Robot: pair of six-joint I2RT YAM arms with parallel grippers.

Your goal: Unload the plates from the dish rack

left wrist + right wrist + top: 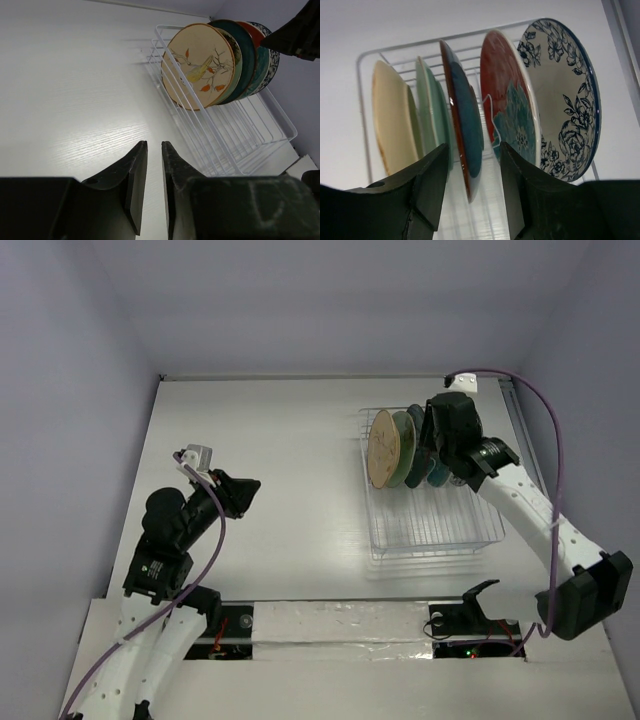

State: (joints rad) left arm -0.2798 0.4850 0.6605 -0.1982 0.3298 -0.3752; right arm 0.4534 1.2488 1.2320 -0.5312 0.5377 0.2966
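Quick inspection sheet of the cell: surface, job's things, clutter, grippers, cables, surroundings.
Surface: white table, no spills seen.
Job's things: dish rack at far right, holding upright tan plate, pale green plate, dark teal plate, red plate, blue-rimmed white plate.
Clutter: nothing seen.
Grippers: left gripper slightly parted, empty, above table; right gripper open, straddling the dark teal plate's edge.
Cables: left cable, right cable, both purple, off the rack.
Surroundings: pale walls on three sides.

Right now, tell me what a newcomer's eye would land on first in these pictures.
Five colourful plates stand on edge in a row at the far end of the white wire dish rack, right of the table. The right tool hangs open at them, the dark teal plate framed between its fingers. The left tool sits empty at the left.
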